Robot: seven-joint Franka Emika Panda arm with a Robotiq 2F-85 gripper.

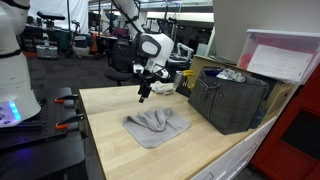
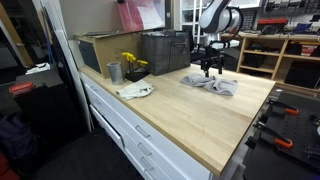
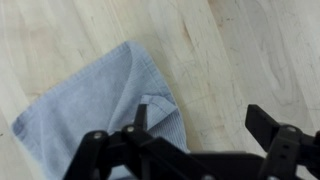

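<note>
Gripper (image 1: 144,93) hung empty, jaws apart, over grey towel (image 1: 158,127) at frame centre — step judged between grips; a pickup would call for lowering onto the raised fold (image 3: 150,105).

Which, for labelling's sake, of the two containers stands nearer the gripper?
The dark fabric tote; the brown cardboard box stands on its far side, away from the gripper, which hangs open over the grey towel.
</note>
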